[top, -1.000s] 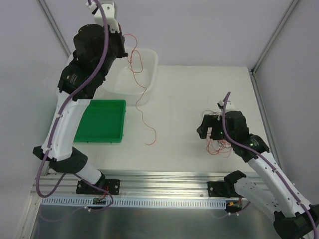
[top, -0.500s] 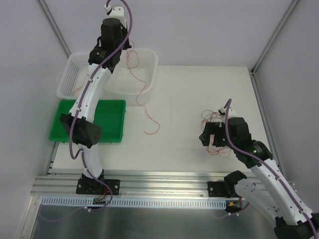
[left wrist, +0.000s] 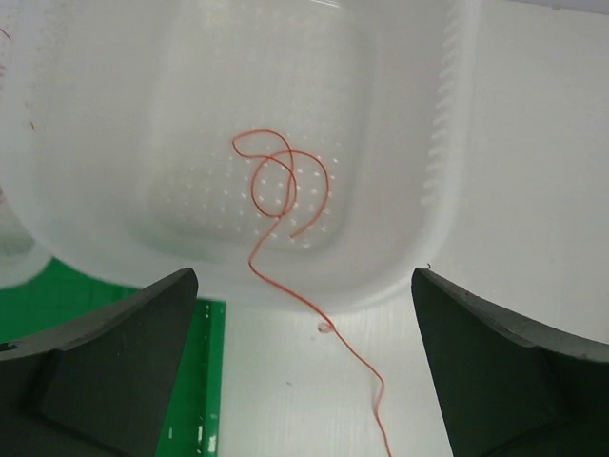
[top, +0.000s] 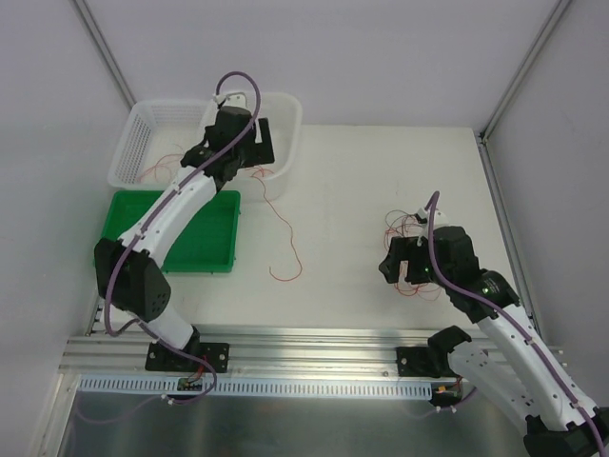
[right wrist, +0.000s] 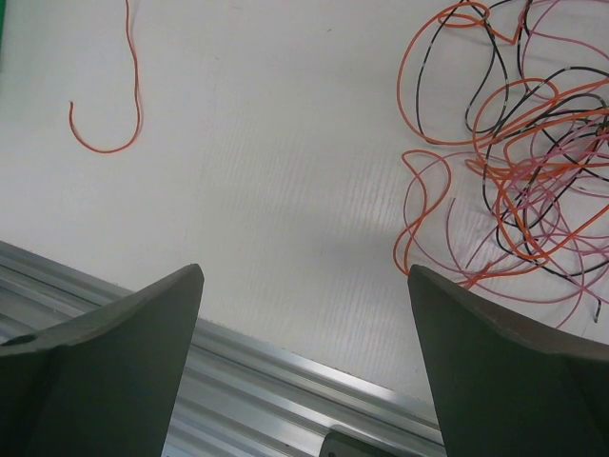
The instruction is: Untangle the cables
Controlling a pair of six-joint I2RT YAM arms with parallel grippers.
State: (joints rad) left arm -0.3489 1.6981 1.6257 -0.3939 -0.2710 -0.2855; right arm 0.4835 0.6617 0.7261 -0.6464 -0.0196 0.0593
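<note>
One thin red cable (left wrist: 282, 181) lies curled in the bottom of the white tub (left wrist: 409, 257), runs over its near rim and trails down the table (top: 289, 236). My left gripper (left wrist: 303, 281) hangs open above that rim (top: 255, 157), and the cable passes between its fingers untouched. A tangle of orange, pink and black cables (right wrist: 519, 162) lies on the table at the right (top: 398, 225). My right gripper (right wrist: 304, 274) is open and empty just left of the tangle (top: 404, 269). The loose cable's hooked end (right wrist: 105, 145) shows in the right wrist view.
A white slatted basket (top: 133, 143) holding a few red wires stands left of the tub. A green tray (top: 205, 243) sits in front of it. The aluminium rail (right wrist: 285, 381) runs along the table's near edge.
The left arm swung down from high over the tub, opened, and let go of the red cable, whose top end dropped into the tub. The right arm barely moved.
</note>
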